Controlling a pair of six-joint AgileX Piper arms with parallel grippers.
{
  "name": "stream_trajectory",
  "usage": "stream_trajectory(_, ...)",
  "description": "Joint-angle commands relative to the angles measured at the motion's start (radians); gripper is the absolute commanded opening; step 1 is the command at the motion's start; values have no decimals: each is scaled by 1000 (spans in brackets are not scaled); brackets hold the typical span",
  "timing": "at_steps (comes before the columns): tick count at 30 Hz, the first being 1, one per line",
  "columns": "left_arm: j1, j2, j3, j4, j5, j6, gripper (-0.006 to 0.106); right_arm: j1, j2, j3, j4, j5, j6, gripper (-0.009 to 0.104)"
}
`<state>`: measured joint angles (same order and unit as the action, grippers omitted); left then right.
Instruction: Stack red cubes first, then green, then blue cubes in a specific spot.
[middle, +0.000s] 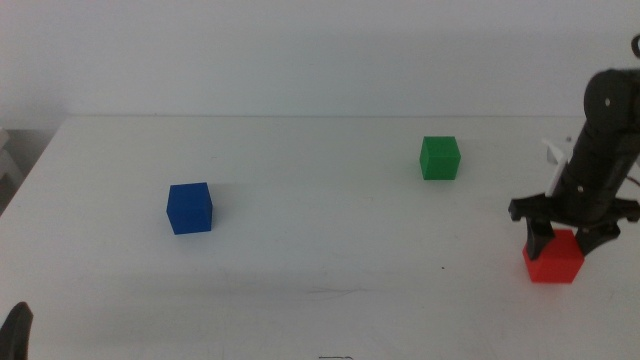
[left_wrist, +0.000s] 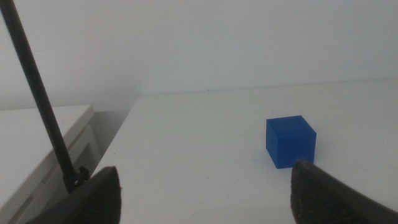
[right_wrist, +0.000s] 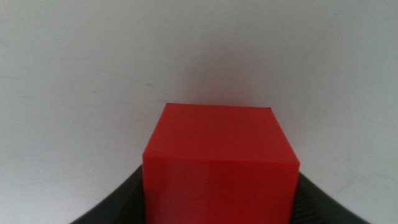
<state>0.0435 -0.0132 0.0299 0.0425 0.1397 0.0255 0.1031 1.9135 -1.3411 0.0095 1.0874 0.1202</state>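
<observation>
The red cube (middle: 553, 260) sits at the right side of the white table. My right gripper (middle: 563, 243) has closed on it with one jaw on each side. In the right wrist view the red cube (right_wrist: 219, 163) fills the gap between the jaws, which press against both its sides. The green cube (middle: 439, 157) stands alone further back on the table. The blue cube (middle: 189, 208) stands at the left, and it also shows in the left wrist view (left_wrist: 290, 140). My left gripper (left_wrist: 205, 199) is open and empty, waiting at the bottom left corner (middle: 18, 332).
The white table's far edge (middle: 300, 117) meets a plain white wall. A white cabinet (left_wrist: 37, 146) and a thin dark rod (left_wrist: 38, 99) stand off the table's left side.
</observation>
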Motion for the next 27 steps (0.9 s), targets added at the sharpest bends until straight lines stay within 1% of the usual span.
stream_trajectory(1, 0, -17, -3, -11, -79, -5, 94, 28, -89, -72, -40, 50, 54, -1)
stream_trajectory(5, 0, -17, -3, -11, -79, -5, 94, 111, -92, -200, -104, 143, 175, -1)
stream_trajectory(11, 0, -17, -3, -11, -79, -5, 94, 277, 3, -414, -113, 209, 263, -1)
stream_trajectory(13, 0, -17, -3, -11, -79, -5, 94, 333, 50, -481, -104, 213, 286, -1)
stream_trajectory(16, 0, -17, -3, -11, -79, -5, 94, 398, 110, -555, -64, 213, 313, -1)
stream_trajectory(18, 0, -17, -3, -11, -79, -5, 94, 428, 146, -580, -35, 213, 328, -1)
stream_trajectory(20, 0, -17, -3, -11, -79, -5, 94, 458, 168, -586, -20, 213, 343, -1)
stream_trajectory(27, 0, -17, -3, -11, -79, -5, 94, 527, 218, -587, -20, 208, 445, -1)
